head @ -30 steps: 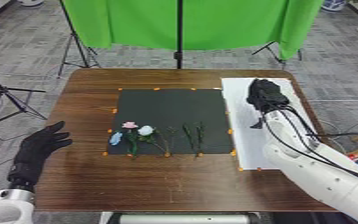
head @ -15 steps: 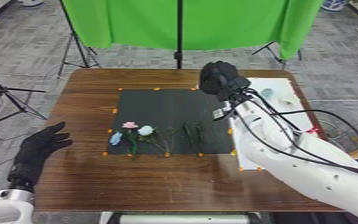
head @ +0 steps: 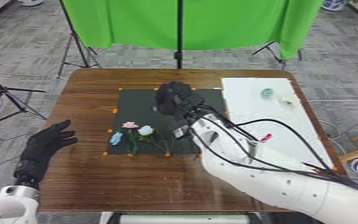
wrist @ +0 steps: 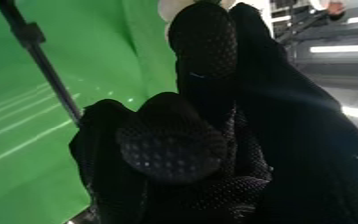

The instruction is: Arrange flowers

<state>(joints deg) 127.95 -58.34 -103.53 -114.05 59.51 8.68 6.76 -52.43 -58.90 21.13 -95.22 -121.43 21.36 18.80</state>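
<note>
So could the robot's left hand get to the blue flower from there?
Probably yes: the left hand is just left of the blue flower, nothing seems to stand between them, and the right hand is farther back.

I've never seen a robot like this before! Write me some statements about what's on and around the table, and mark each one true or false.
1. The right hand is over the black mat. True.
2. The pink flower lies on the white sheet. False: it lies on the black mat.
3. The white flower is to the right of the blue flower. True.
4. The left hand is holding a flower. False: it is open and empty, near the left edge of the table.
5. A green cloth hangs beyond the table. True.
</note>
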